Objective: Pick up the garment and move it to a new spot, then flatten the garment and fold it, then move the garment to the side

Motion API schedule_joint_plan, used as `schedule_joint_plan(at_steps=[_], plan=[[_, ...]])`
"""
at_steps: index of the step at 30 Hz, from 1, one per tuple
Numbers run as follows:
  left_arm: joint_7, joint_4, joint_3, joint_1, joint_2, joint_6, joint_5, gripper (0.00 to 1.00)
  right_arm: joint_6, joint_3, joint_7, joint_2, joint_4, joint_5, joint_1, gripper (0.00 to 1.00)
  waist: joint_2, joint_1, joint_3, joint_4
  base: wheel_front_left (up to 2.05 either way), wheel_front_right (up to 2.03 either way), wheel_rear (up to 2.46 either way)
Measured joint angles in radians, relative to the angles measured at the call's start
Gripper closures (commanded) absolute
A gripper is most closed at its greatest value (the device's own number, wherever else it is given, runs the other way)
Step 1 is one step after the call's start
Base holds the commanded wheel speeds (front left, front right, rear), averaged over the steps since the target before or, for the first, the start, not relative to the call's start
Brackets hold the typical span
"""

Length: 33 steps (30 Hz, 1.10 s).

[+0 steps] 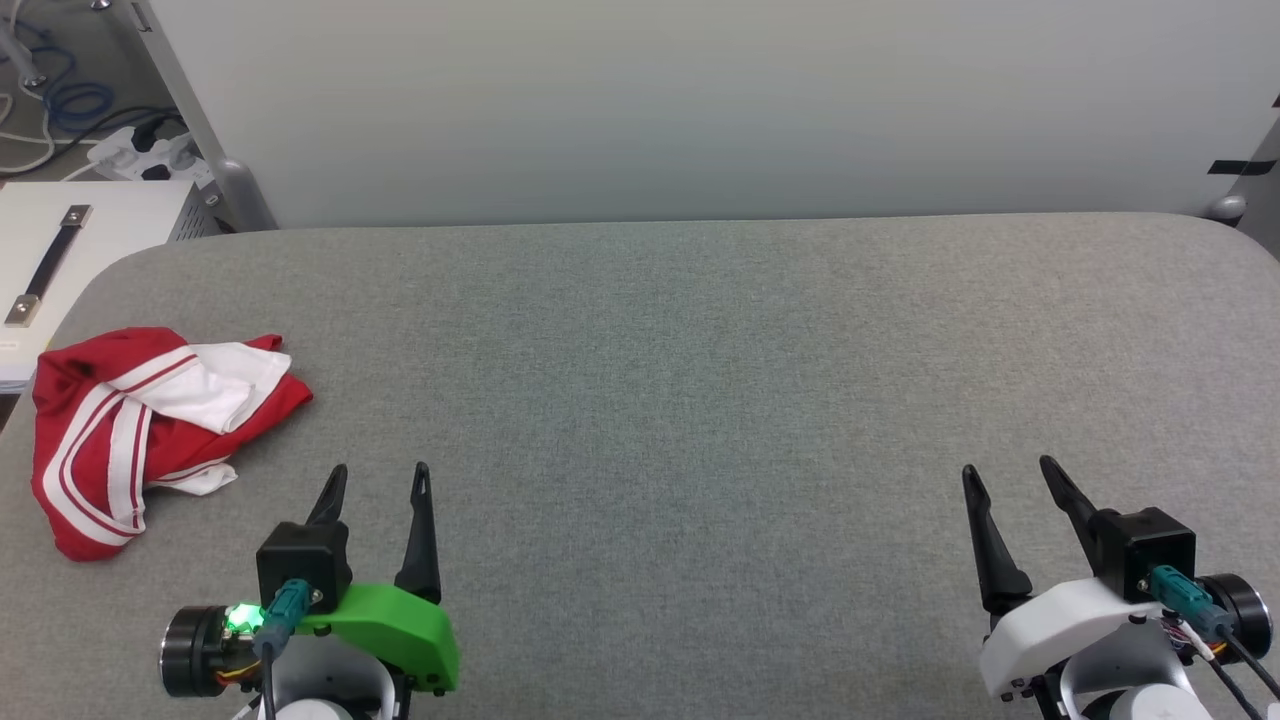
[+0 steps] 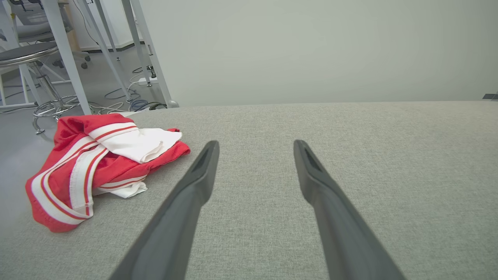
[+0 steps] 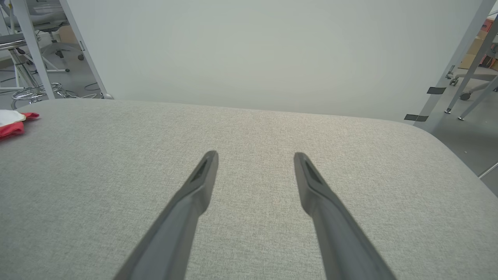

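Left claw (image 1: 380, 468) and right claw (image 1: 1006, 465) spread wide, garment (image 1: 150, 430) bunched at table (image 1: 700, 400) edge.

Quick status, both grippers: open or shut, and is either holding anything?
Left gripper: open, holding nothing; the garment lies crumpled to its left, untouched.
Right gripper: open, holding nothing.

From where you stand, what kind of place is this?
Probably a lab or workshop: a grey fabric-covered table before a plain white partition, a power strip and loose cables on the floor, a metal stool nearby.
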<state>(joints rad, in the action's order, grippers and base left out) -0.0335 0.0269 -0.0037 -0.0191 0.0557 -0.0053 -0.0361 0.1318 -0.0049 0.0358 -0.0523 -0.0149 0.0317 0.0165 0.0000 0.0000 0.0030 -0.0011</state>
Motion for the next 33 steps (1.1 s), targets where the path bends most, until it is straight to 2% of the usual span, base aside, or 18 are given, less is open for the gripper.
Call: schedule_joint_plan(at_steps=[33], plan=[[-0.068,0.019,-0.016,0.000,0.000,-0.027,-0.053,0.00,0.000,-0.010,0.066,0.000,0.046,0.044,0.000,0.00,0.0000,0.0000,0.005,-0.001,0.00,0.00,0.00]])
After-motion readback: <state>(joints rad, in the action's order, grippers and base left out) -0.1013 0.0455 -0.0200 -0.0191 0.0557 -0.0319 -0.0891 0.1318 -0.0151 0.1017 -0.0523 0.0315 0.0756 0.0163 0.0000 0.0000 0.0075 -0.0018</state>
